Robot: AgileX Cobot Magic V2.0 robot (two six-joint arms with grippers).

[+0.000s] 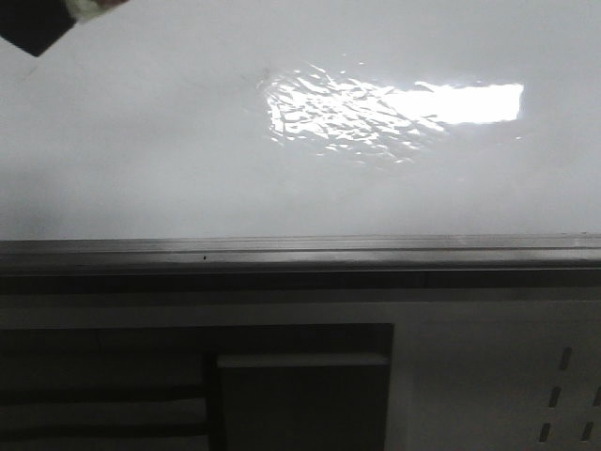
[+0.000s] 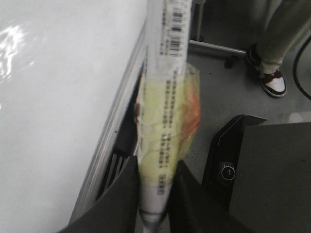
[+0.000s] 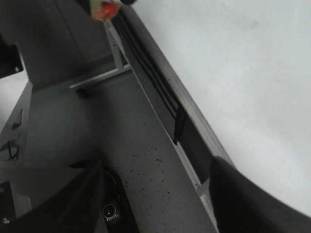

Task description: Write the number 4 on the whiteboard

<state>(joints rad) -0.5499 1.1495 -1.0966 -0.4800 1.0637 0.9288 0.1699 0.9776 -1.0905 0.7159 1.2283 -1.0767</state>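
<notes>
Here, the left hand (image 2: 154, 194) grips a labelled white marker (image 2: 163, 97) beside the whiteboard (image 1: 141, 141), still blank: no number 4 yet. The right hand (image 3: 155, 204) hangs open, empty. Next, the tip likely must meet the board.

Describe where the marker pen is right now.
In the left wrist view, the marker pen is clamped in the left gripper, just off the whiteboard, beside its grey edge rail.
</notes>
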